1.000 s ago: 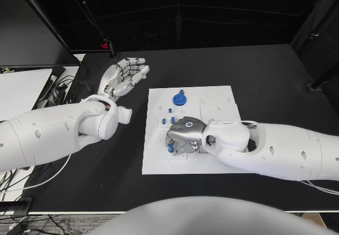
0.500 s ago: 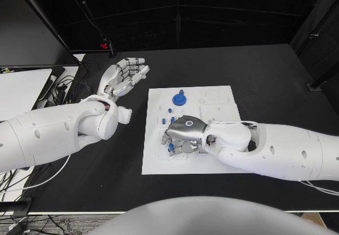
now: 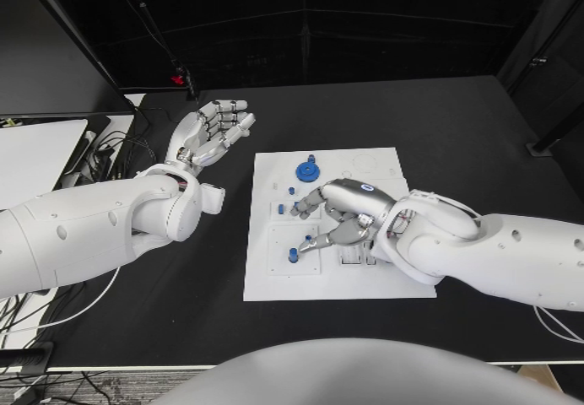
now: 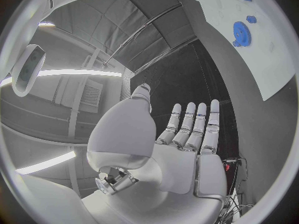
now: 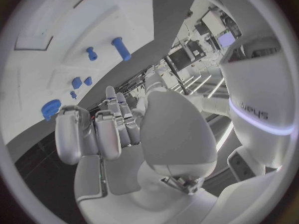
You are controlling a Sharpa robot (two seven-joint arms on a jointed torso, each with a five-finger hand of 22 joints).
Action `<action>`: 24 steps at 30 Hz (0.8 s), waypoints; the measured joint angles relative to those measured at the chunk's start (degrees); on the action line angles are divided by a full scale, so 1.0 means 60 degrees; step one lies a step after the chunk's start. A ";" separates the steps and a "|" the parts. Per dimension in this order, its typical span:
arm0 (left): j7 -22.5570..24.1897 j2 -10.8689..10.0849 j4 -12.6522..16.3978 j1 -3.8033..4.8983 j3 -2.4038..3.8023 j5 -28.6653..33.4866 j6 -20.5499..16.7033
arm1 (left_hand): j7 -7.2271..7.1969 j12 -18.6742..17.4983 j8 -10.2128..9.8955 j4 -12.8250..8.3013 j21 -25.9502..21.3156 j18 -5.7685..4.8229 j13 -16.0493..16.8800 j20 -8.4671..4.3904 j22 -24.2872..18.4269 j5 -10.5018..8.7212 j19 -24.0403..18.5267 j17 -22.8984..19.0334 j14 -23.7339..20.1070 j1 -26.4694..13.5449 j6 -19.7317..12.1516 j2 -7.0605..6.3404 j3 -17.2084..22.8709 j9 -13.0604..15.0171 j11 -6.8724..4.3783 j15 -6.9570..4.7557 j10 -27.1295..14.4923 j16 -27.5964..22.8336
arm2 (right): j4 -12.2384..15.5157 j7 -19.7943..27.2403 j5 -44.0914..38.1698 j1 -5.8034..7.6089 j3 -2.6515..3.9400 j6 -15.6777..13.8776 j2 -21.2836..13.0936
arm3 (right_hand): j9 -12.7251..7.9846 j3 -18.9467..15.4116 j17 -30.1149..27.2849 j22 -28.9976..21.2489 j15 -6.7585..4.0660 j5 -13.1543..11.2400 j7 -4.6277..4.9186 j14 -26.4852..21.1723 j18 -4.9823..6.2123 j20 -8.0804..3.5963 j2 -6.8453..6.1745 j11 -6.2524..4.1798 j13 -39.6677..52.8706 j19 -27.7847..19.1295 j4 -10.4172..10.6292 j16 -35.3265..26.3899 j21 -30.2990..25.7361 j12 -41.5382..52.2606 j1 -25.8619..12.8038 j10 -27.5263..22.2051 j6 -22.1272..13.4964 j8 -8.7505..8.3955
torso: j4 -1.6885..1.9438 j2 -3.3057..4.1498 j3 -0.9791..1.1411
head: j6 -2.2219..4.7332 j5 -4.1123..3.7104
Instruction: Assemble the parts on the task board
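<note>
The white task board (image 3: pixel 328 274) lies mid-table. A blue gear (image 3: pixel 308 172) and a small blue piece (image 3: pixel 313 159) sit at its far end, with two small blue pegs (image 3: pixel 289 207) lower down. A longer blue peg (image 3: pixel 297 251) is at the board's left side; in the right wrist view this peg (image 5: pixel 121 49) stands beside a smaller one (image 5: pixel 91 53). My right hand (image 3: pixel 341 209) hovers over the board's middle, fingers apart and holding nothing, one fingertip close to the longer peg. My left hand (image 3: pixel 213 129) is flat and open, off the board's far left corner.
Pale recesses and white fittings (image 3: pixel 371 167) mark the board's far right. Cables and a white surface (image 3: pixel 36 152) sit at the table's left edge. The left wrist view has the board (image 4: pixel 261 59) and gear (image 4: pixel 241 33) off to one side of the hand (image 4: pixel 187 134).
My right hand has drawn back from the board's near-left area toward its middle and right, uncovering the longer blue peg. My left hand has stayed in place.
</note>
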 measured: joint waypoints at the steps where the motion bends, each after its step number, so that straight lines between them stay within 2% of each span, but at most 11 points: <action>1: 0.0000 0.0001 -0.0004 0.0000 0.0000 0.0000 0.0004 | 0.0000 0.0000 0.0000 0.0000 0.0000 0.0000 0.0000 0.0000 0.0000 0.0000 0.0000 0.0000 0.0000 0.0000 0.0000 0.0000 0.0000 0.0000 0.0000 0.0000 0.0000 0.0000 | 0.0047 0.0127 0.0538 0.0091 0.0010 -0.0129 -0.0137 | 0.0009 -0.0073 0.0000 0.0000 0.0030 0.0000 0.0000 0.0028 -0.0001 0.0000 0.0027 -0.0002 0.0002 0.0000 0.0003 0.0000 -0.0071 0.0044 -0.0074 0.0002 0.0000 0.0000 | 0.0000 0.0000 -0.0004 | 0.0000 -0.0001; 3: 0.0000 0.0009 -0.0011 0.0000 0.0000 0.0000 0.0012 | 0.0000 0.0000 0.0000 0.0000 0.0000 0.0000 -0.0008 0.0000 0.0000 0.0000 0.0000 0.0000 0.0000 0.0000 0.0000 0.0000 0.0000 0.0000 0.0000 0.0000 0.0000 0.0000 | 0.0147 0.0421 0.1746 0.0246 0.0029 -0.0380 -0.0431 | 0.0019 -0.0154 0.0000 0.0000 0.0063 0.0000 0.0034 -0.0005 0.0000 0.0035 0.0068 0.0030 0.0015 0.0035 -0.0006 0.0000 -0.0139 0.0079 -0.0114 -0.0030 -0.0034 0.0000 | 0.0000 0.0000 -0.0008 | 0.0000 -0.0001; 4: 0.0000 0.0015 -0.0015 0.0000 0.0000 0.0000 0.0014 | 0.0000 0.0000 0.0000 0.0000 0.0000 0.0000 -0.0008 0.0000 0.0000 0.0000 0.0000 0.0000 0.0000 0.0000 0.0000 0.0000 0.0000 0.0000 0.0000 0.0000 0.0000 0.0000 | 0.0190 0.0551 0.2253 0.0289 0.0029 -0.0466 -0.0559 | 0.0034 -0.0193 0.0000 0.0000 0.0063 0.0000 0.0034 -0.0005 0.0000 0.0055 0.0176 0.0030 0.0042 0.0015 0.0010 0.0000 -0.0181 0.0207 -0.0223 -0.0029 -0.0034 0.0045 | 0.0001 0.0000 -0.0010 | 0.0000 -0.0001; 6: 0.0000 0.0029 -0.0021 0.0000 0.0000 0.0000 0.0018 | 0.0000 0.0000 0.0000 0.0000 0.0000 0.0000 -0.0008 0.0000 0.0000 0.0000 0.0000 -0.0008 0.0000 0.0000 0.0000 0.0000 0.0000 -0.0008 0.0000 0.0000 0.0000 0.0000 | 0.0262 0.0783 0.3161 0.0352 0.0024 -0.0591 -0.0806 | 0.0050 -0.0299 0.0000 0.0000 0.0063 0.0000 0.0034 -0.0005 0.0154 0.0068 0.0323 -0.0037 0.0101 0.0002 -0.0015 0.0000 -0.0304 0.0446 -0.0370 0.0183 -0.0034 0.0141 | 0.0005 0.0000 -0.0011 | 0.0000 -0.0035; 8: 0.0000 0.0044 -0.0027 0.0000 0.0000 0.0000 0.0020 | 0.0000 0.0037 0.0000 0.0000 0.0000 0.0000 -0.0008 0.0000 0.0001 0.0000 0.0000 -0.0008 0.0000 0.0000 0.0000 0.0000 0.0000 -0.0008 0.0000 0.0000 0.0000 0.0000 | 0.0310 0.1004 0.4126 0.0406 0.0019 -0.0676 -0.1099 | 0.0058 -0.0340 -0.0001 0.0000 0.0062 0.0082 0.0009 -0.0005 0.0153 0.0069 0.0450 -0.0088 0.0161 0.0002 -0.0031 -0.0069 -0.0392 0.0660 -0.0497 0.0380 -0.0009 0.0178 | 0.0011 0.0000 -0.0014 | 0.0000 -0.0072; 10: 0.0000 0.0058 -0.0033 0.0000 0.0000 0.0000 0.0021 | 0.0000 0.0038 0.0000 0.0000 0.0000 0.0000 -0.0008 0.0000 0.0001 0.0000 0.0000 -0.0009 0.0000 0.0000 0.0000 0.0000 0.0000 -0.0008 0.0000 0.0000 0.0000 0.0000 | 0.0334 0.1123 0.4775 0.0429 0.0017 -0.0706 -0.1313 | 0.0076 -0.0382 -0.0302 0.0000 0.0059 0.0235 -0.0074 -0.0001 0.0235 0.0067 0.0688 -0.0159 0.0292 -0.0106 -0.0073 -0.0247 -0.0738 0.0994 -0.0734 0.0721 0.0036 0.0290 | 0.0011 0.0000 -0.0016 | 0.0000 -0.0098; 13: 0.0000 0.0081 -0.0040 0.0000 0.0000 0.0000 0.0021 | 0.0000 0.0038 0.0000 0.0000 0.0000 0.0000 -0.0008 0.0000 -0.0006 0.0000 0.0000 -0.0008 0.0000 0.0000 0.0000 0.0000 0.0000 -0.0008 0.0000 0.0000 0.0000 0.0000 | 0.0409 0.1205 0.5577 0.0453 0.0012 -0.0674 -0.1699 | 0.0086 -0.0492 -0.0846 0.0000 -0.0108 0.0324 -0.0223 0.0008 0.0305 -0.0041 0.0937 -0.0330 0.0617 -0.0424 -0.0065 -0.0503 -0.1225 0.1638 -0.0873 0.1263 -0.0013 0.0424 | 0.0011 0.0003 -0.0013 | 0.0000 -0.0156; 15: 0.0000 0.0103 -0.0045 0.0000 0.0000 0.0000 0.0021 | 0.0000 0.0038 0.0000 0.0000 0.0000 0.0000 -0.0008 0.0000 -0.0008 0.0000 0.0000 -0.0008 0.0000 0.0000 0.0000 0.0000 0.0000 -0.0008 0.0000 0.0000 0.0000 0.0000 | 0.0437 0.1198 0.5906 0.0462 0.0009 -0.0599 -0.1934 | 0.0085 -0.0598 -0.1293 0.0000 -0.0252 0.0296 -0.0369 -0.0111 0.0539 -0.0138 0.1068 -0.0452 0.1018 -0.0893 -0.0088 -0.0720 -0.1923 0.2276 -0.0855 0.1565 -0.0159 0.0474 | 0.0015 0.0004 -0.0009 | 0.0000 -0.0214; 17: 0.0001 0.0133 -0.0053 0.0000 0.0000 0.0000 0.0021 | 0.0000 0.0038 0.0000 0.0000 0.0000 0.0000 -0.0008 0.0000 -0.0008 0.0000 0.0000 -0.0008 0.0000 0.0000 0.0000 0.0000 0.0000 -0.0008 0.0000 0.0000 0.0000 0.0000 | 0.0464 0.1122 0.6172 0.0464 0.0004 -0.0465 -0.2200 | 0.0086 -0.0753 -0.1224 0.0000 -0.0300 0.0219 -0.0447 -0.0159 0.0600 -0.0299 0.1165 -0.0618 0.2015 -0.1153 -0.0121 -0.0699 -0.2292 0.3651 -0.0889 0.1820 -0.0415 0.0565 | 0.0019 0.0005 -0.0008 | 0.0000 -0.0298; 20: 0.0001 0.0168 -0.0062 0.0000 0.0000 0.0000 0.0019 | 0.0000 0.0038 0.0000 0.0000 0.0000 0.0001 -0.0008 0.0000 -0.0008 0.0000 0.0000 -0.0014 0.0000 0.0000 0.0001 0.0000 0.0000 -0.0008 0.0000 0.0000 0.0000 0.0000 | 0.0528 0.0906 0.6250 0.0467 -0.0002 -0.0265 -0.2533 | 0.0149 -0.0961 -0.0880 0.0000 -0.0300 0.0279 -0.0484 -0.0159 0.0599 -0.0345 0.1463 -0.0734 0.5065 -0.1400 -0.0350 -0.0458 -0.2589 0.6862 -0.1126 0.2022 -0.0587 0.0820 | 0.0029 0.0013 -0.0007 | 0.0000 -0.0503; 24: 0.0001 0.0209 -0.0080 0.0000 0.0000 0.0001 0.0017 | 0.0000 0.0038 0.0000 0.0000 0.0000 0.0000 -0.0008 0.0000 -0.0007 0.0000 0.0000 -0.0018 0.0000 0.0000 0.0001 0.0000 0.0000 -0.0008 0.0000 0.0000 0.0000 0.0000 | 0.0639 0.0379 0.5649 0.0467 -0.0014 -0.0051 -0.2925 | 0.0234 -0.1101 -0.0117 0.0000 -0.0280 0.0372 -0.0458 -0.0036 0.0599 -0.0293 0.1636 -0.0681 0.8462 -0.1452 -0.0426 -0.0086 -0.2589 0.9807 -0.1300 0.2716 -0.0737 0.1195 | 0.0026 0.0015 -0.0016 | 0.0000 -0.0730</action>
